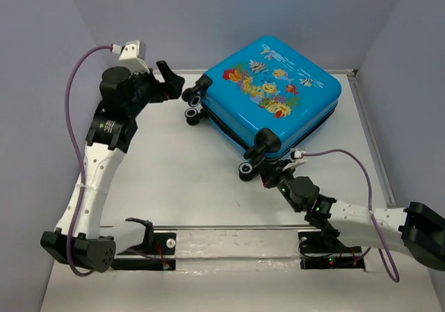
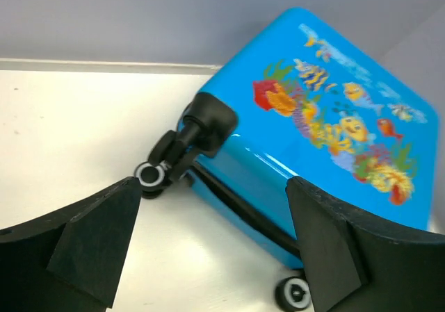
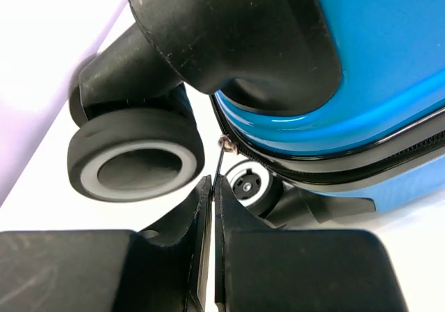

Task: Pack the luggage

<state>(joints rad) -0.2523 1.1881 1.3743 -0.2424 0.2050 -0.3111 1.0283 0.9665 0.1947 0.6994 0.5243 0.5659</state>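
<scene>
The left gripper [image 1: 172, 79] is hanging wide open with nothing between its jaws. The luggage [image 1: 278, 89] is lying flat on the table [image 1: 181, 187], lid up, just ahead of those jaws. The right gripper [image 3: 212, 187] is clenching the thin zipper pull [image 3: 218, 160] at the luggage's corner, and a wheel [image 3: 135, 162] is sitting just left of its fingertips.

White arms [image 1: 94, 180], black joints [image 1: 118, 86], black fingers [image 2: 90, 249], purple cables [image 1: 67, 103].

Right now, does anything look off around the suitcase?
Nothing damaged or spilled. The suitcase lies flat, askew on the table; the right gripper pinches its zipper pull at the near corner; the left gripper is open.
</scene>
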